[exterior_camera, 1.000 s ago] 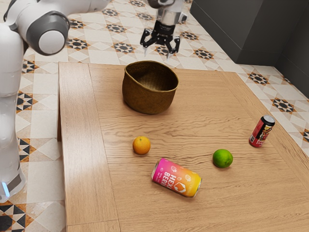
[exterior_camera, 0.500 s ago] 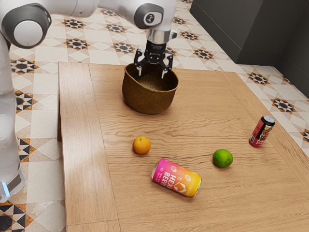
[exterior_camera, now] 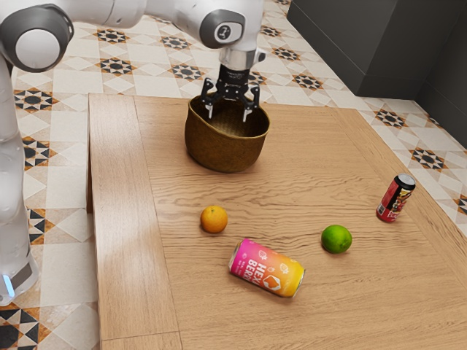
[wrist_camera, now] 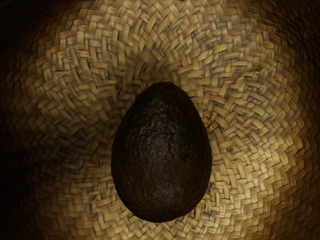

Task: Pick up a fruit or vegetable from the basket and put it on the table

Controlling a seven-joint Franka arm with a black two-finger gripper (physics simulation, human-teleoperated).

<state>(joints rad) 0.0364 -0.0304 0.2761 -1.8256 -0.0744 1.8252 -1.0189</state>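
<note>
My gripper point(exterior_camera: 228, 114) is at the mouth of the brown woven basket point(exterior_camera: 222, 149), its two fingertips apart just inside the rim with nothing between them. In the wrist view a dark, bumpy avocado point(wrist_camera: 162, 152) lies on the woven basket floor point(wrist_camera: 240, 125), below my hand. The basket's front wall hides the avocado from the exterior view.
On the wooden table point(exterior_camera: 292, 160) are an orange point(exterior_camera: 214, 219), a green lime point(exterior_camera: 336, 239), a pink and yellow can point(exterior_camera: 267, 268) lying on its side, and a red and black can point(exterior_camera: 396, 198) toward the exterior view's right.
From beyond the basket, my gripper has come over it and down to its mouth, staying open. In the last half second it moved only slightly. The fruit and cans on the table have not moved.
</note>
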